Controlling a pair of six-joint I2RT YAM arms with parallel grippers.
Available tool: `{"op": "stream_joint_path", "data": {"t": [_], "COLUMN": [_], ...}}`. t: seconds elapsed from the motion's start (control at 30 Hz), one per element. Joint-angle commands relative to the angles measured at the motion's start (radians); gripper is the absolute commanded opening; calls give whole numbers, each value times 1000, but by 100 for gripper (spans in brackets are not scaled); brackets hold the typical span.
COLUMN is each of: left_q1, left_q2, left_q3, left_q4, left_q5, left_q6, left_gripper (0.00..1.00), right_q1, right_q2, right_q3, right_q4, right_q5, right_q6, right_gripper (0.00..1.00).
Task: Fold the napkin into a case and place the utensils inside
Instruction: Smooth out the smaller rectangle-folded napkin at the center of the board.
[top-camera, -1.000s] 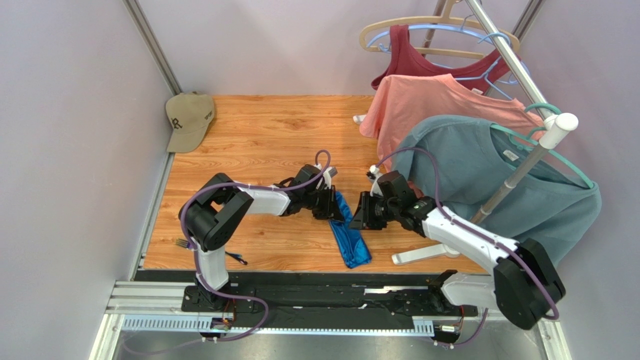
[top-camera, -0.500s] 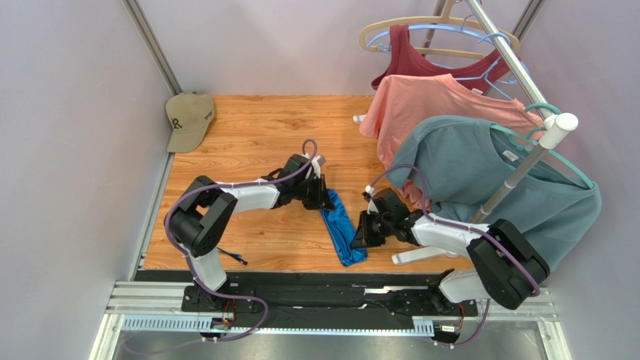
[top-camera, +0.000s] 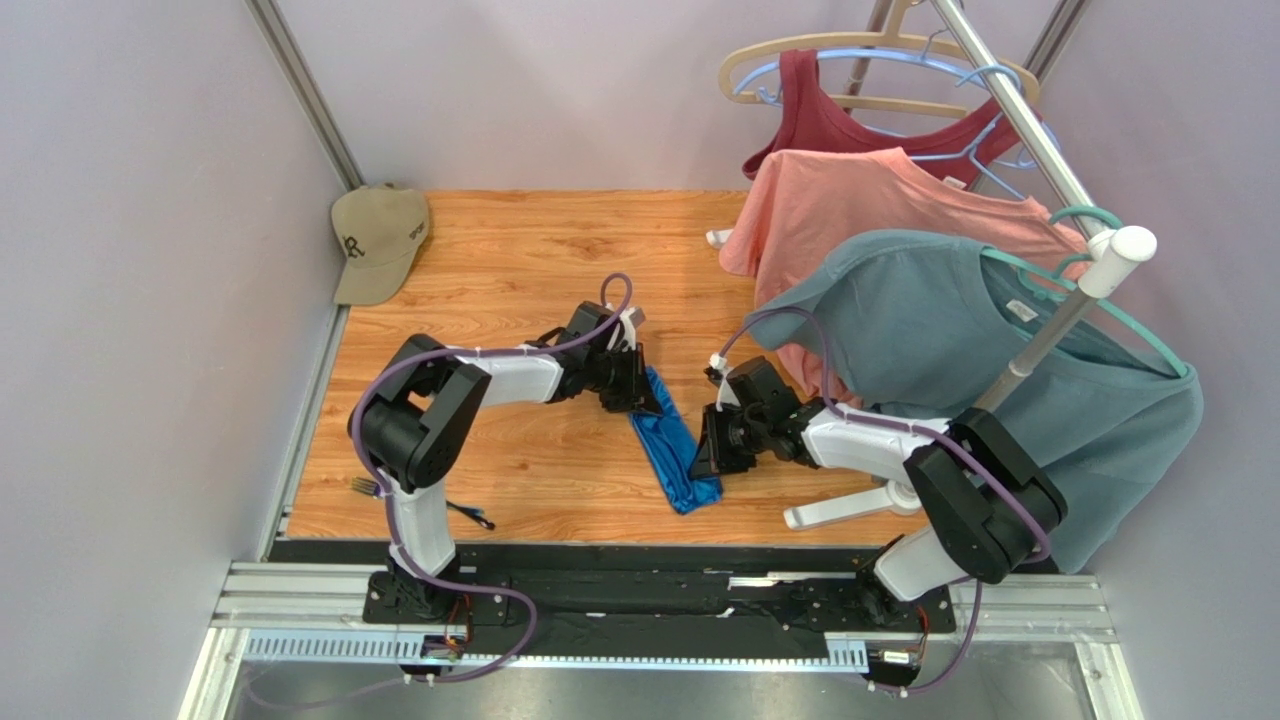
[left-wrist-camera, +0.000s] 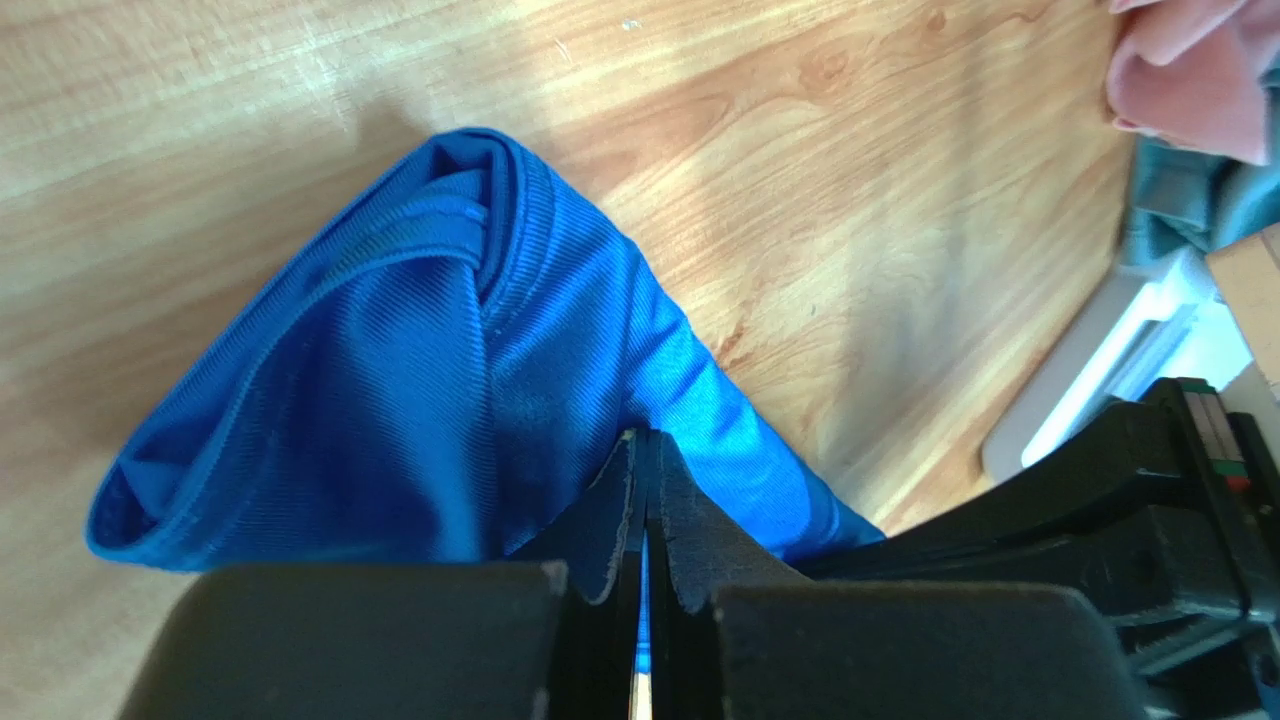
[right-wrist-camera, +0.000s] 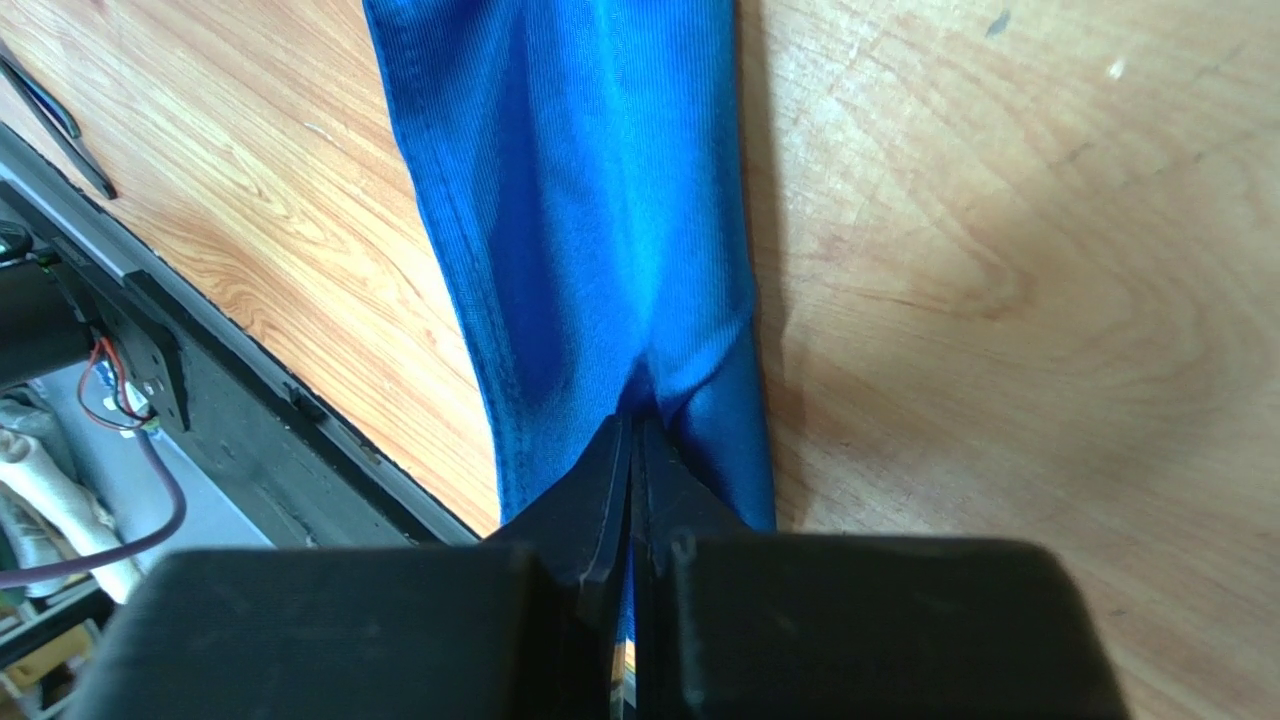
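Note:
The napkin (top-camera: 670, 444) lies on the wooden table as a narrow, long royal-blue folded strip running from far left to near right. My left gripper (top-camera: 643, 393) is shut on its far end, where blue cloth (left-wrist-camera: 451, 345) shows pinched between the closed fingertips (left-wrist-camera: 619, 495). My right gripper (top-camera: 705, 456) is shut on the strip's right edge, nearer the front. In the right wrist view the cloth (right-wrist-camera: 586, 195) puckers at the closed gripper (right-wrist-camera: 633, 431). Thin dark utensils (top-camera: 472, 518) lie by the table's front edge next to the left arm's base; one (right-wrist-camera: 53, 105) also shows in the right wrist view.
A tan cap (top-camera: 379, 237) sits at the far left corner. A clothes rack on the right holds a teal-grey T-shirt (top-camera: 962, 345), a pink shirt (top-camera: 857, 203) and a red top (top-camera: 834, 128); its white foot (top-camera: 842, 507) lies just right of my right gripper. A black rail (top-camera: 676, 578) borders the front.
My right gripper came down onto the napkin and shut on it. The left gripper, still shut, drew the napkin's far end slightly left, and the strip shifted left.

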Motion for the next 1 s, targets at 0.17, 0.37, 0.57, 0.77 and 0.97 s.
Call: {"op": "stream_joint_path", "data": {"t": [0.17,0.37,0.57,0.77,0.97], "left_q1": [88,88,97,115,117], "left_q2": [39,-114,-208,-138,-12], "left_q3": [16,-4,41,64,62], "left_q4": [-25,0,-87,-112,-74], "left_q5": [27,88,50,44,49], "left_q6": [100,89,102,111,122], "left_gripper": [1,14,14,5,3], "right_q1": [2,2,2,2,4], "right_q2": [-35,-43,-25,-25,-11], "right_q3": [-59,-32,25,69,76], "right_q4": [-85,-101,-108,-144,-154], "right_q5": [94,97,74,79,82], "right_q6": [-55,-58,-78,-112,-123], "right_gripper": [1,1,1,1,1]}}
